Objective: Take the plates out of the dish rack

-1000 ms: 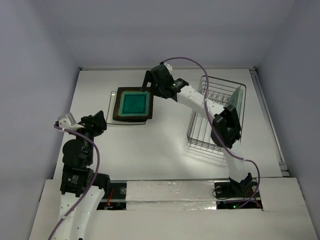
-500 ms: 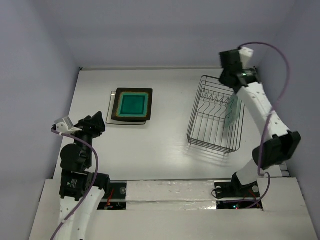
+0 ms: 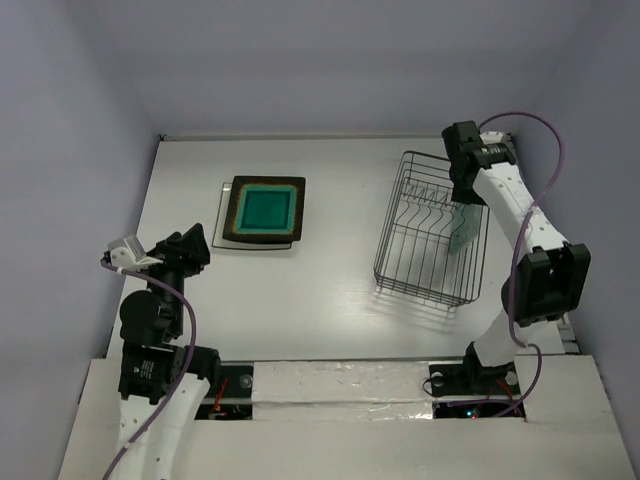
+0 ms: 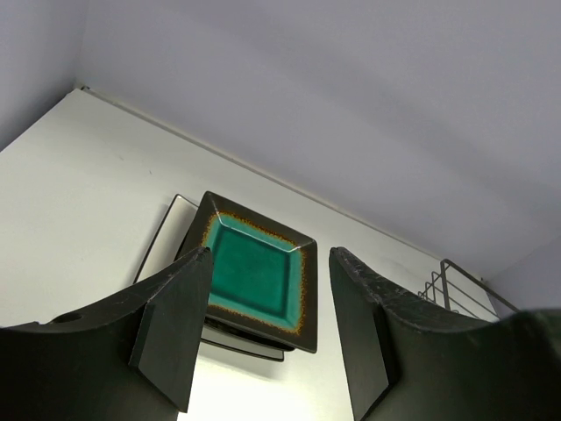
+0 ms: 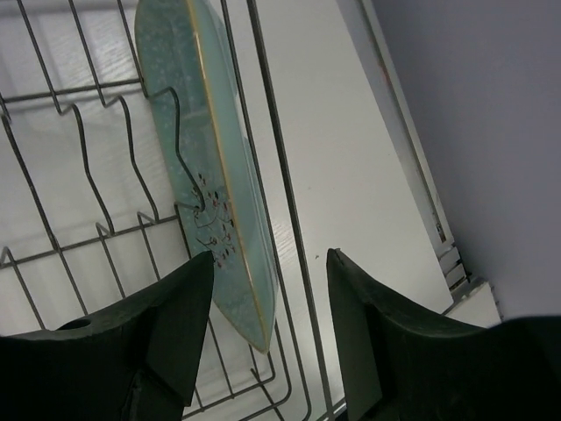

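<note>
The wire dish rack (image 3: 420, 240) stands at the right. A pale green plate (image 3: 463, 226) with small flowers stands on edge at its right end. My right gripper (image 3: 465, 195) hangs open over that plate. In the right wrist view the plate (image 5: 206, 167) and a rack wire (image 5: 276, 193) lie between and below the fingers (image 5: 180, 307), untouched. A teal plate with a dark brown rim (image 3: 262, 210) tops a stack at the left, with a white plate (image 4: 162, 241) sticking out beneath. My left gripper (image 3: 190, 243) is open and empty near the front left, facing the stack (image 4: 254, 267).
Grey walls close in the table on three sides. A raised rail (image 3: 535, 235) runs along the table's right edge, close to the rack. The rack's upright tines (image 5: 88, 167) stand just left of the green plate.
The right arm swung from the teal plate stack over to the rack's far right end and then dropped lower over the green plate. The left arm barely moved.
</note>
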`<state>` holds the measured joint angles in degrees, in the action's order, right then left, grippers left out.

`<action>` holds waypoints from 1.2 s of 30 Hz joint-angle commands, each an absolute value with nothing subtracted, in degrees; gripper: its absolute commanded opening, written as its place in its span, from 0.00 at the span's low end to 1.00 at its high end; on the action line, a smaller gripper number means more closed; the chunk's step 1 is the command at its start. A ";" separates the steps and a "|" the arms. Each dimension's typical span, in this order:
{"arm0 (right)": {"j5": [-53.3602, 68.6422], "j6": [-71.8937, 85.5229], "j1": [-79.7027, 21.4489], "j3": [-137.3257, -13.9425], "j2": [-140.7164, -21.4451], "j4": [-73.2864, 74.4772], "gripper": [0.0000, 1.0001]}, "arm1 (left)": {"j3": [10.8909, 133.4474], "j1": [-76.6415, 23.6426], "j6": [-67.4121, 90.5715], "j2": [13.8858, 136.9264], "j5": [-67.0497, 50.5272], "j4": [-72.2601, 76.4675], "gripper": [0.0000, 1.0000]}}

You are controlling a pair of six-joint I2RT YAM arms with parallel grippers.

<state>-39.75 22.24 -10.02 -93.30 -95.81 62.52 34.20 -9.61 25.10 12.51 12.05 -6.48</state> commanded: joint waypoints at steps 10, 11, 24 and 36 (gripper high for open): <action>-46.75 20.92 -9.58 -95.53 -105.02 65.83 0.43 | 33.92 -9.23 24.52 11.69 11.87 -4.39 0.53; -47.11 20.74 -9.58 -95.80 -105.64 66.00 0.42 | 33.93 -9.23 24.61 11.78 11.87 -4.39 0.53; -63.88 21.80 -9.58 -100.28 -110.57 71.01 0.00 | 33.84 -9.23 24.70 12.22 11.87 -4.22 0.53; -67.42 21.01 -11.42 -106.43 -105.56 69.88 0.00 | 33.84 -9.23 24.79 12.57 11.87 -4.13 0.53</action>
<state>-58.65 21.28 -10.37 -100.49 -111.18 69.56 34.20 -9.61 25.10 12.19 12.05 -6.50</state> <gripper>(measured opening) 0.144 0.524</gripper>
